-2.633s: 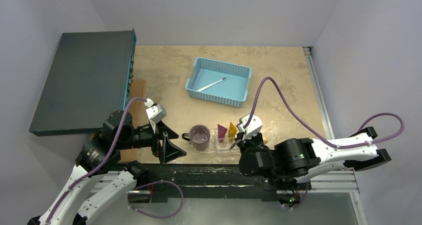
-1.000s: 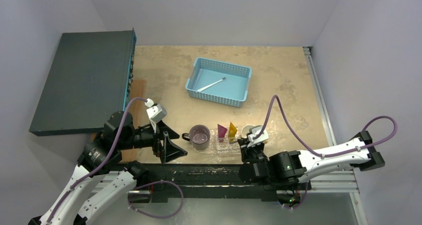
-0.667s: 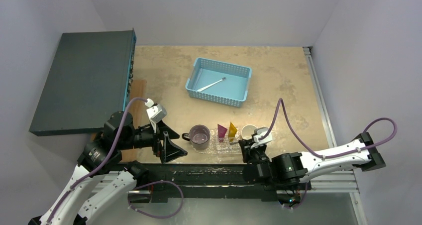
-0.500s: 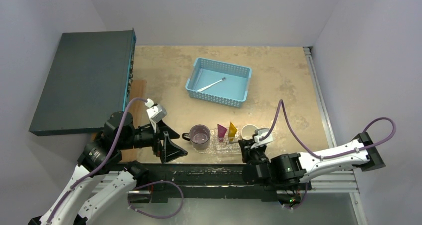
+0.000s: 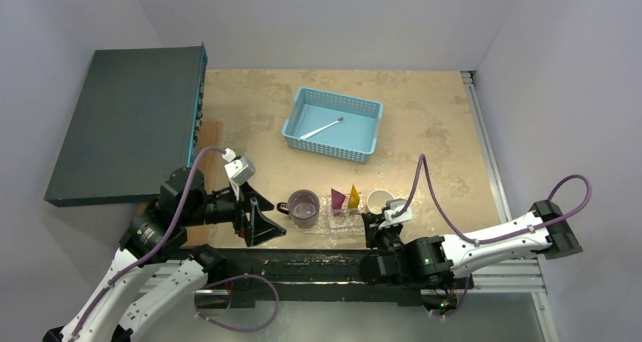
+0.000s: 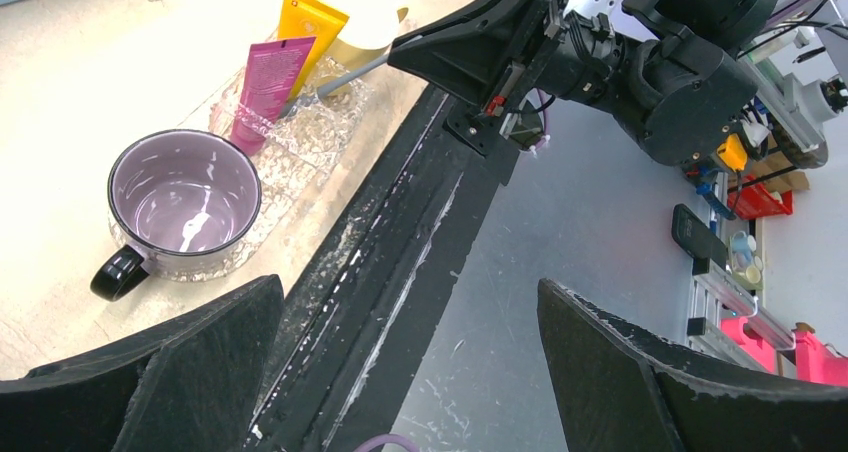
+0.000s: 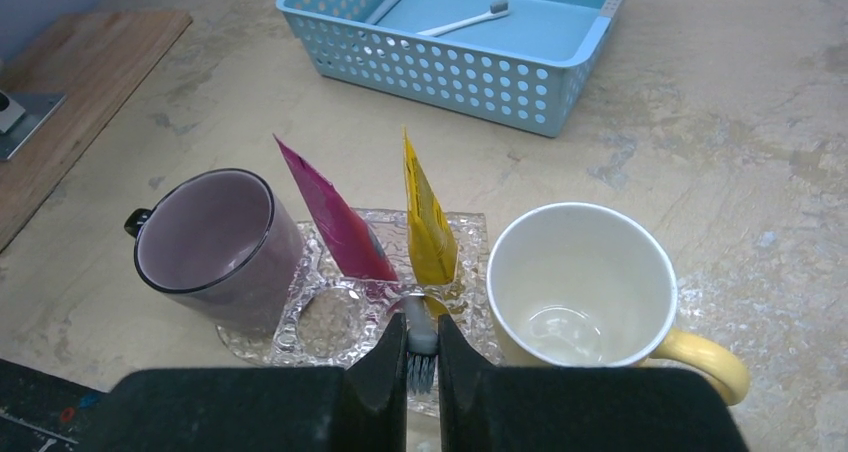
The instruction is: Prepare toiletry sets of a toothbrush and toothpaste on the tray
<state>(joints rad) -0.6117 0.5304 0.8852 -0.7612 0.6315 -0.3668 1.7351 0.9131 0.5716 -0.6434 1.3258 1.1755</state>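
The clear crinkled tray [image 7: 265, 347] lies near the table's front edge, also in the top view [image 5: 322, 226]. A magenta-pink tube [image 7: 335, 222] and a yellow-orange tube [image 7: 428, 227] stand upright in it. My right gripper [image 7: 421, 357] is shut on the bristle end of a pale toothbrush [image 7: 421, 344], whose handle slants down into the tray by the yellow tube. A second toothbrush [image 5: 321, 128] lies in the light-blue basket [image 5: 366, 150]. My left gripper [image 6: 410, 372] is open and empty over the table's front left part, left of the tray [image 6: 320, 132].
A purple mug [image 7: 215, 242] stands on the tray's left end and a cream mug with a yellow handle [image 7: 580, 282] on its right end. A dark grey box [image 5: 125, 122] and a wooden board [image 5: 208, 141] are at the left.
My right arm has come down with the toothbrush held, uncovering the cream mug. The left gripper has shifted very slightly.
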